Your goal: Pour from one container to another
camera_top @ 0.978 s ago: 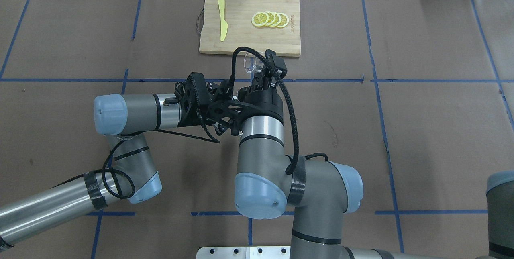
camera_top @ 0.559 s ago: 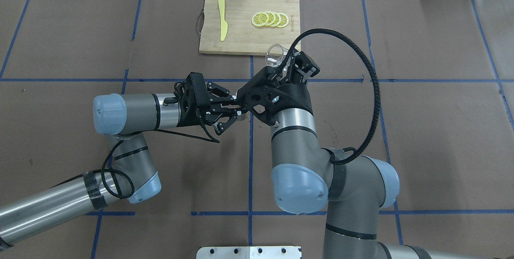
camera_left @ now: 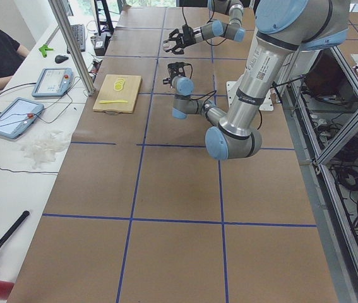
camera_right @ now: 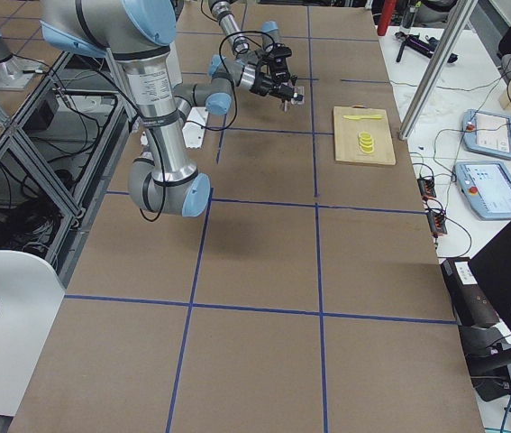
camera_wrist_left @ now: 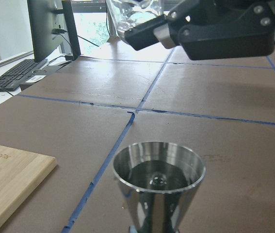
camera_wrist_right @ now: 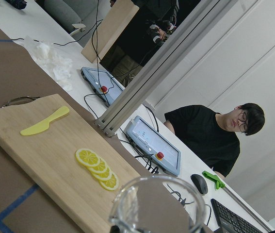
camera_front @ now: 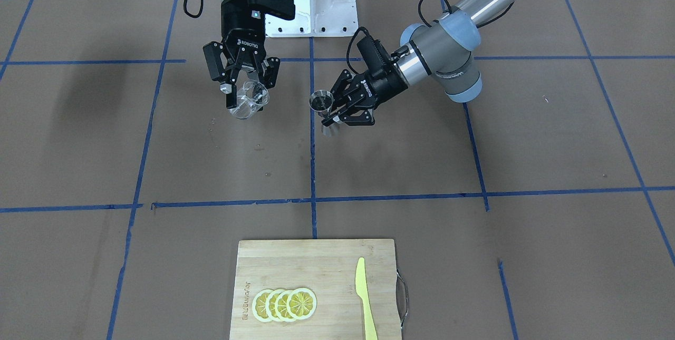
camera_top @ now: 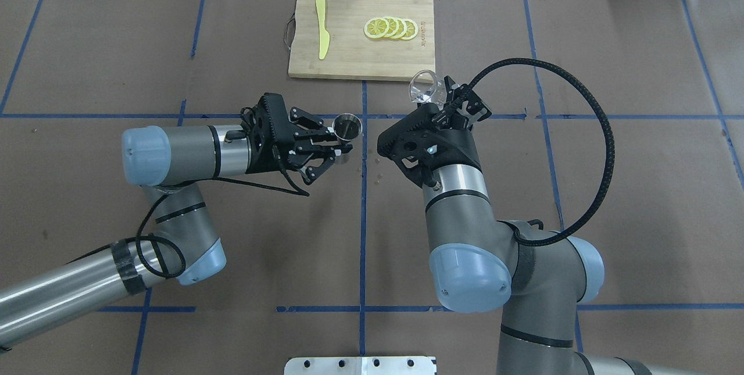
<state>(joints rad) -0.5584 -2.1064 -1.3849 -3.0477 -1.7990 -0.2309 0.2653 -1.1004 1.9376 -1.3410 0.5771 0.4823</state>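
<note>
The jigger (camera_top: 347, 126) is standing upright in the air above the bench (camera_top: 610, 189), its long axis vertical and its open mouth pointing up. The glass measuring cup (camera_top: 422, 85) is hanging apart from it on the robot's right, near the cutting board (camera_top: 349, 58), mouth upward. Its exact lean is proving hard to read through the clear glass. The left wrist view is cutting off the jigger's lower cone. The left gripper (camera_top: 342, 145) is pinching the jigger's waist between its fingers. The right gripper (camera_top: 440, 96) is clamping its fingers on the cup.
</note>
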